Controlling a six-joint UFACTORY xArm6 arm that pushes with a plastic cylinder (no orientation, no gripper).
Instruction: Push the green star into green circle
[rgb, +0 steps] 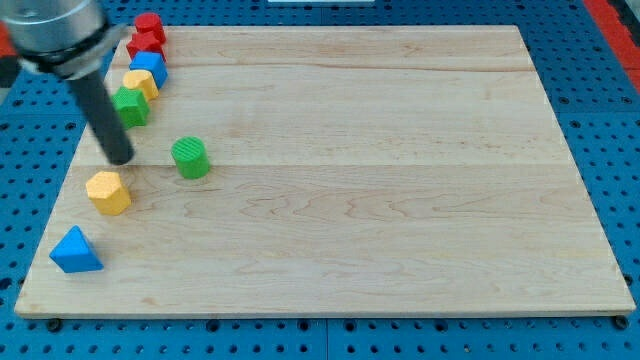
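Note:
The green star lies near the view's left edge of the wooden board, in a row of blocks. The green circle is a short green cylinder to the star's lower right, apart from it. My tip is on the board just below the star and to the left of the green circle, touching neither that I can tell. The rod rises from it toward the view's top left.
A yellow block, a blue block and two red blocks continue the row above the star. A yellow hexagon lies below my tip. A blue triangle sits near the bottom left corner.

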